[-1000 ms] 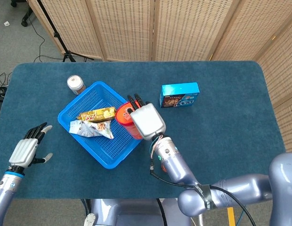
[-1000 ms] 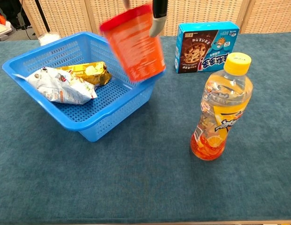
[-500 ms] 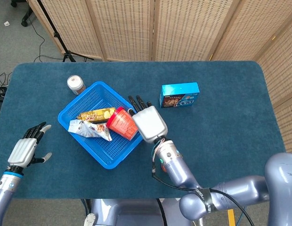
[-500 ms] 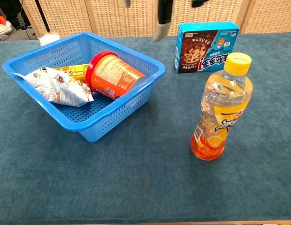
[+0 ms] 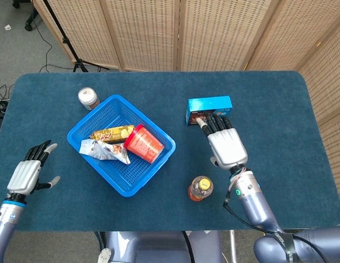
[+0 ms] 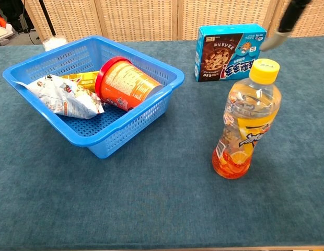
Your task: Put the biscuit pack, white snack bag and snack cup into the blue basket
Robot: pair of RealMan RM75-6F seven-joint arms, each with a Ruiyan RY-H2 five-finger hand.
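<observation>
The blue basket (image 5: 107, 107) (image 6: 131, 127) sits left of centre on the table. Inside it lie the gold biscuit pack (image 5: 111, 133) (image 6: 88, 79), the white snack bag (image 5: 104, 150) (image 6: 65, 97) and the red-lidded orange snack cup (image 5: 143, 143) (image 6: 126, 84), tipped on its side. My right hand (image 5: 225, 143) hangs open and empty over the table just in front of the blue cookie box, well right of the basket; only one fingertip (image 6: 281, 31) of it shows in the chest view. My left hand (image 5: 30, 171) rests open near the table's left front edge.
A blue cookie box (image 5: 209, 110) (image 6: 230, 45) stands at the back right. An orange drink bottle (image 5: 200, 189) (image 6: 245, 119) stands upright in front of my right hand. A small brown jar (image 5: 88, 98) stands behind the basket's left corner.
My right hand let go of the snack cup, which now lies on its side in the basket. The hand then swung right, away from the basket, to the cookie box. The left hand stayed put.
</observation>
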